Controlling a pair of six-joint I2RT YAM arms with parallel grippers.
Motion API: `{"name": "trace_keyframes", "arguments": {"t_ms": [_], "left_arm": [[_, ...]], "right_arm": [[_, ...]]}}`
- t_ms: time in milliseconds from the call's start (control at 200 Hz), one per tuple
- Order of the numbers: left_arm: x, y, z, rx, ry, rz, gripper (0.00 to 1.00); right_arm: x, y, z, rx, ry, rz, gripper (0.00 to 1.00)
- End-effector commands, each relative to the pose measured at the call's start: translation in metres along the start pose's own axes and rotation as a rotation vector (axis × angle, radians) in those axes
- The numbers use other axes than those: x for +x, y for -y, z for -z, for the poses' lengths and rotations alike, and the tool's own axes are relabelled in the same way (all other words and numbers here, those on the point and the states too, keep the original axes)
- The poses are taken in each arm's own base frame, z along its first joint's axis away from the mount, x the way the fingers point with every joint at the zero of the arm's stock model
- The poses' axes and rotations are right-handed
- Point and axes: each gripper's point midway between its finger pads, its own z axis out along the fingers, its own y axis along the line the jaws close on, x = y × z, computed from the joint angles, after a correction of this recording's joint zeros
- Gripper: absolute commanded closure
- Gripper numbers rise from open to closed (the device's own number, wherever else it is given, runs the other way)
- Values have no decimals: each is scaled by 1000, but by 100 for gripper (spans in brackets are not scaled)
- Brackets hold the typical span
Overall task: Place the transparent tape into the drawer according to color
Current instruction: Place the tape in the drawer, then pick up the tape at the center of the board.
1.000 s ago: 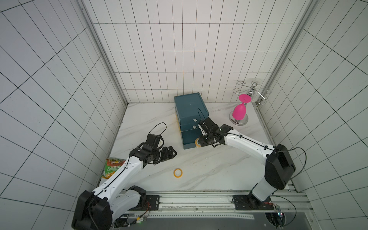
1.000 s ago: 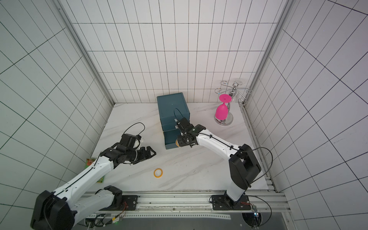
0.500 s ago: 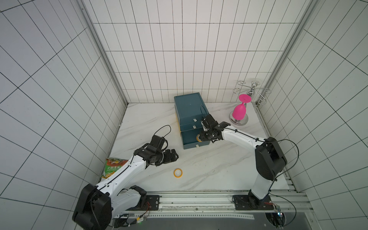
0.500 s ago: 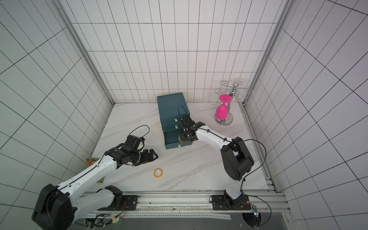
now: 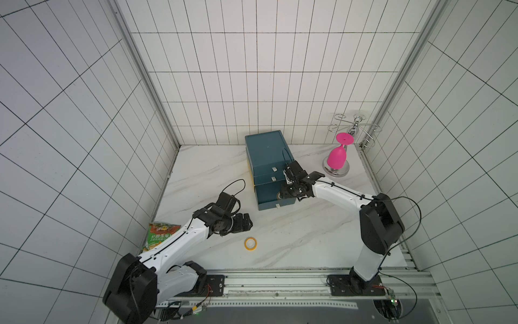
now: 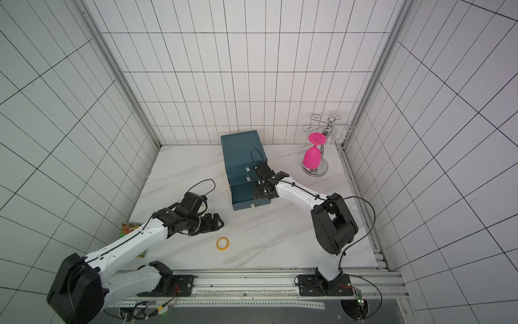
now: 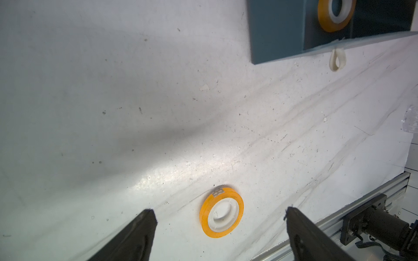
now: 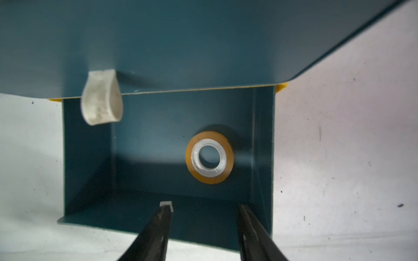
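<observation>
Snack bag [image 5: 160, 233] lettered 玉米, orange tape ring [image 5: 250, 243] lying flat

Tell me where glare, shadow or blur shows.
Left wrist view: glare on the table beside the loose tape ring, broad shadow beyond. Right wrist view: the open drawer is dim inside, the stored tape ring casts a shadow, the white pull tab looks blurred.

inverted pink goblet [image 5: 337, 157] on chrome rack [image 5: 354, 130], green snack bag [image 5: 161, 234] at marble tabletop [image 5: 294, 238] edge

Tabletop [image 7: 135, 113] marble-look, faintly glossy, speckled; drawer [image 8: 147, 140] matt, smooth; tape ring [image 7: 203, 217] glossy, plastic core.
</observation>
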Motion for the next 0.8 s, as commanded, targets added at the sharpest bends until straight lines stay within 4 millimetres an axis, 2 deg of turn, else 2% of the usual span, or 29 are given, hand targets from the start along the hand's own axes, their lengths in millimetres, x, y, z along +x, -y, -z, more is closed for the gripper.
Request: {"name": "trace_keyframes", "arguments": {"t_ms": [0, 155, 320, 505, 640, 795], "left_arm": [[6, -3, -5, -53, -18, -25, 9], [19, -2, -13, -124, -67, -80, 14], [30, 4, -18, -159, -111, -125, 19], [48, 9, -29, -206, -193, -192, 25], [57, 8, -38, -235, -240, -218, 31], [58, 10, -43, -264, -258, -242, 34]], "right_arm": [[3, 2, 21, -29, 16, -11, 43], [23, 2, 38, -73, -3, -10, 24], [46, 7, 54, -92, -31, -5, 14], [69, 16, 58, -85, -53, -10, 11], [73, 17, 62, -98, -53, -13, 11], [75, 19, 68, -95, -37, -15, 11]]}}
